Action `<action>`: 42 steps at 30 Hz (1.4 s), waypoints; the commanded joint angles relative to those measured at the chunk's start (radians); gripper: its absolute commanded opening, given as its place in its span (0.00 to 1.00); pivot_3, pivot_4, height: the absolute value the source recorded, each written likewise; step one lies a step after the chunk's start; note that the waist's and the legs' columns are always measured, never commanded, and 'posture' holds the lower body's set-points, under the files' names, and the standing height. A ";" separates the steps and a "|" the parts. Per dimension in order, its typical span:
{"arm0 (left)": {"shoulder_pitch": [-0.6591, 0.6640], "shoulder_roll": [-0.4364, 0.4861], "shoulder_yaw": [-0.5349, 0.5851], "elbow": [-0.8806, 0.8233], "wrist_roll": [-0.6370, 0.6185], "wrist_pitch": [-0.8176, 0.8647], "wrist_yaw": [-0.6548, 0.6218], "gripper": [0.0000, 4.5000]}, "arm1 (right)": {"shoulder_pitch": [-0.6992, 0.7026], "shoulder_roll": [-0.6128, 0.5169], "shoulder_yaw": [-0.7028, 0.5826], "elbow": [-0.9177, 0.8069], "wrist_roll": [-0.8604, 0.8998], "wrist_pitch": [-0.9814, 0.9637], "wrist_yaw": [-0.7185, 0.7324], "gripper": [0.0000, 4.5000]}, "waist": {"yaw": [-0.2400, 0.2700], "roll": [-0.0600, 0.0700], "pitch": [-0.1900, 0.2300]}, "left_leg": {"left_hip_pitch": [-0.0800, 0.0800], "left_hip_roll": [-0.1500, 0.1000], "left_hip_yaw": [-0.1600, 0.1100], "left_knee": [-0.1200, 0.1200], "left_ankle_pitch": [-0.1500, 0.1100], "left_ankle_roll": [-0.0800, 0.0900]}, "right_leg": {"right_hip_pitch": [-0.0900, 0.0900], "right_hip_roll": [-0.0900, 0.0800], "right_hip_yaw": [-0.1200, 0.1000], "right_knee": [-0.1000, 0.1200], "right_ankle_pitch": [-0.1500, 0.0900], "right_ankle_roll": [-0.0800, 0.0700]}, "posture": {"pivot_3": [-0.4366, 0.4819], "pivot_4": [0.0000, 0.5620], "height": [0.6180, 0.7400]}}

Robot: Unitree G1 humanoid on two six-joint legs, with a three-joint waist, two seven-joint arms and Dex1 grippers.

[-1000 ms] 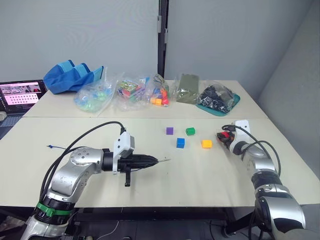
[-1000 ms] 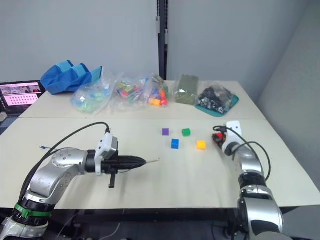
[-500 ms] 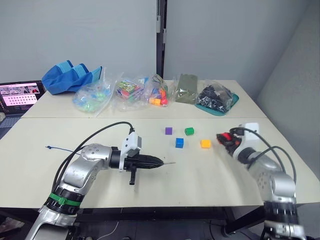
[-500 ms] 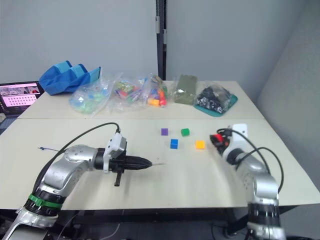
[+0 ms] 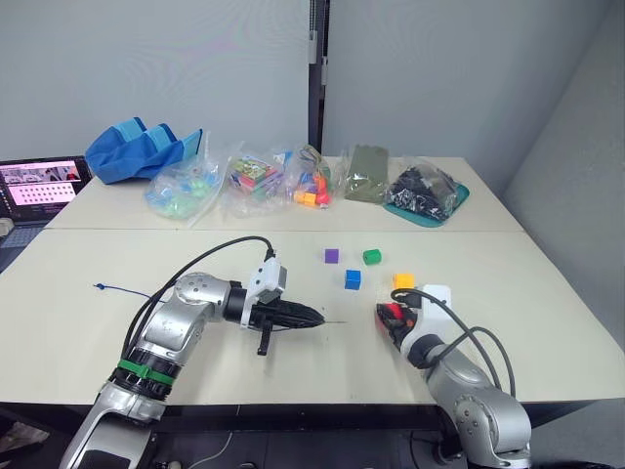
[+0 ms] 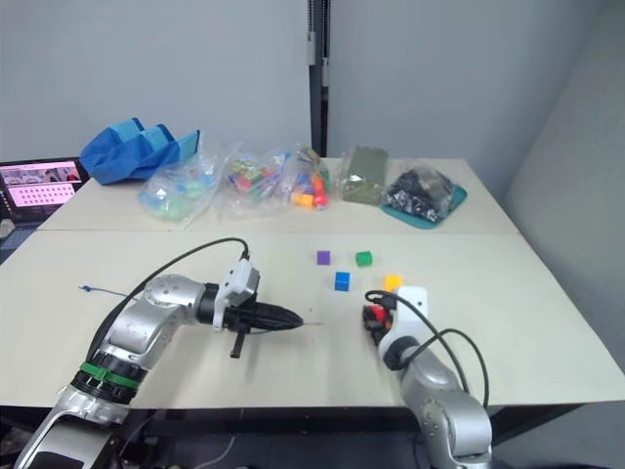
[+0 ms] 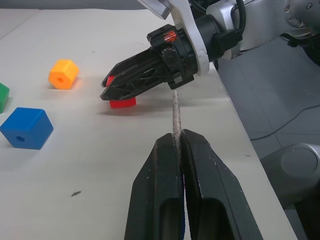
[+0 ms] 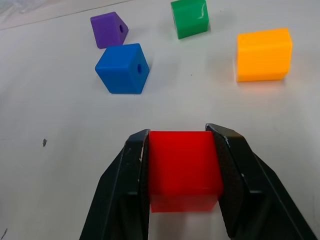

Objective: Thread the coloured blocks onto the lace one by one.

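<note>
Clear bags [image 5: 259, 181] of mixed toys sit at table rear; right gripper [image 8: 182, 165] clamped on red block [image 8: 184, 167] just above table [image 5: 488, 293], left gripper [image 7: 179, 150] pinched on lace [image 5: 112, 288] with its pale tip [image 7: 176, 112] aimed at it; blue block [image 8: 122, 67], purple block [image 8: 107, 29], green block [image 8: 190, 17], orange-yellow block [image 8: 264, 54] loose nearby.

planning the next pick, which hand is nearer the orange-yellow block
Right. The right hand, shut on the red block, sits just in front of the orange-yellow block. The left hand, pinching the lace's tip, is farther off to the robot's left.
</note>
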 commanded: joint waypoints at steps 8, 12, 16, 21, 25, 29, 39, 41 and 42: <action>0.006 0.015 0.012 -0.028 0.012 -0.013 -0.003 0.00 | -0.053 -0.017 -0.157 -0.078 0.208 0.041 0.069 0.95 | 0.001 0.000 0.000 | 0.000 0.000 0.000 0.000 0.000 0.000 | 0.000 0.000 0.000 0.000 0.000 0.000 | 0.48 0.27 0.81; 0.037 0.025 0.027 -0.051 0.011 -0.007 0.021 0.00 | -0.097 -0.195 -0.206 -0.078 0.314 0.104 0.214 0.99 | 0.000 0.000 0.000 | 0.000 0.000 0.000 0.000 0.000 0.000 | 0.000 0.000 0.000 0.000 0.000 0.000 | 0.48 0.27 0.81; 0.071 0.032 0.036 -0.087 0.003 0.005 0.050 0.00 | -0.183 -0.423 -0.156 -0.012 0.341 0.104 0.448 0.99 | -0.001 0.000 0.000 | 0.000 0.000 0.000 -0.001 0.000 0.001 | 0.000 0.000 0.000 0.000 0.000 0.000 | 0.48 0.27 0.81; 0.108 0.034 0.043 -0.129 0.001 0.015 0.087 0.00 | -0.269 -0.731 0.111 0.085 0.141 -0.143 0.887 0.99 | 0.000 0.000 0.000 | 0.000 0.000 0.000 0.001 -0.002 0.003 | 0.001 0.000 0.000 -0.002 0.000 0.000 | 0.48 0.27 0.81; 0.141 0.026 0.048 -0.167 0.001 0.023 0.125 0.00 | -0.369 -0.769 0.214 0.247 0.033 -0.352 1.074 0.99 | 0.000 0.000 0.001 | 0.000 0.000 0.000 0.001 -0.002 0.003 | 0.001 0.000 0.000 -0.003 0.000 0.000 | 0.48 0.27 0.81; 0.180 0.020 0.052 -0.216 -0.001 0.035 0.164 0.00 | -0.479 -0.765 0.312 0.453 -0.111 -0.573 1.225 0.99 | 0.000 0.000 0.001 | 0.000 0.000 0.000 0.001 -0.002 0.003 | 0.001 0.000 0.000 -0.003 0.000 0.000 | 0.48 0.27 0.81; 0.232 0.051 0.043 -0.304 0.028 0.063 0.228 0.00 | -0.637 -0.629 0.399 0.881 -0.289 -0.896 1.351 0.99 | 0.006 0.000 0.001 | 0.000 0.000 0.000 0.001 -0.001 0.002 | 0.001 0.000 0.000 -0.004 0.000 0.000 | 0.48 0.27 0.81; 0.237 0.052 0.046 -0.314 0.028 0.070 0.235 0.00 | -0.648 -0.613 0.403 0.915 -0.306 -0.923 1.364 0.94 | 0.007 0.000 0.001 | 0.000 0.000 0.000 0.001 -0.001 0.002 | 0.001 0.000 0.000 -0.003 0.000 0.000 | 0.48 0.27 0.81; 0.241 0.050 0.051 -0.318 0.026 0.074 0.244 0.00 | -0.656 -0.602 0.412 0.938 -0.330 -0.942 1.360 0.87 | 0.008 0.000 0.001 | 0.000 0.000 0.000 0.001 -0.001 0.002 | 0.001 0.000 0.000 -0.003 0.000 0.000 | 0.48 0.27 0.81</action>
